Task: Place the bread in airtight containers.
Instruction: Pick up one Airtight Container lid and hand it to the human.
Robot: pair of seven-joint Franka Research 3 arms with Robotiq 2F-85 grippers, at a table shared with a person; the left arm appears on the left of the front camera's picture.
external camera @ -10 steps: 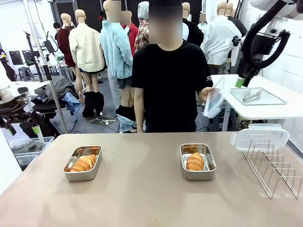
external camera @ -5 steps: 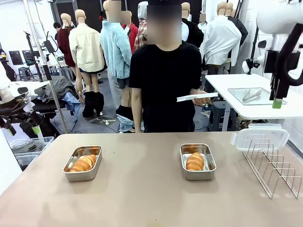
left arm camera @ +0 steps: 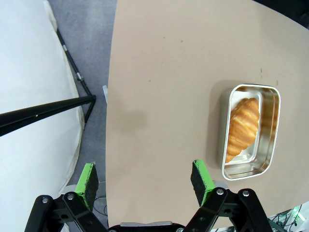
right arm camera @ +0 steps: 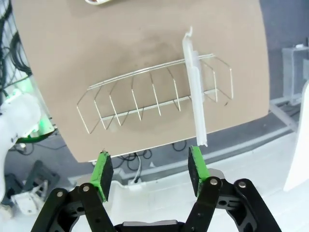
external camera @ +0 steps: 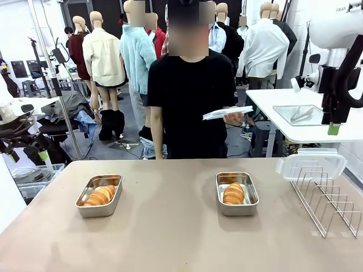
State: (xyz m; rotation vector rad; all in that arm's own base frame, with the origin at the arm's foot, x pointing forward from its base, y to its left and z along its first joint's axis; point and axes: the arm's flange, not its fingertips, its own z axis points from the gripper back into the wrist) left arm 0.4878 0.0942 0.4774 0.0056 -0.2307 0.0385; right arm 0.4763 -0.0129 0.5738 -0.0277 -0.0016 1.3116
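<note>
Front view: two steel pans are sitting open on the desk (external camera: 170,238), neither carrying a lid. The left pan (external camera: 84,211) is resting toward the desk's left edge, and the left croissant (external camera: 101,195) is lying inside it. The right pan (external camera: 253,205) is resting right of the desk's middle, and the right croissant (external camera: 233,194) is lying inside it. A wire rack (external camera: 332,207) is standing along the desk's right edge, and a clear lid (external camera: 309,166) is leaning upright in its far end. Beyond the far edge a person is standing, one hand (external camera: 233,118) holding a second clear lid (external camera: 226,113) flat, well above the desk.

Left wrist view: the left gripper (left arm camera: 145,176) is hanging over the desk's left edge, its fingers spread wide and pinching nothing; the left pan is lying off to one side of it.

Right wrist view: the right gripper (right arm camera: 149,166) is hanging high beyond the desk's right edge, looking down on the rack, its fingers spread apart and pinching nothing.
</note>
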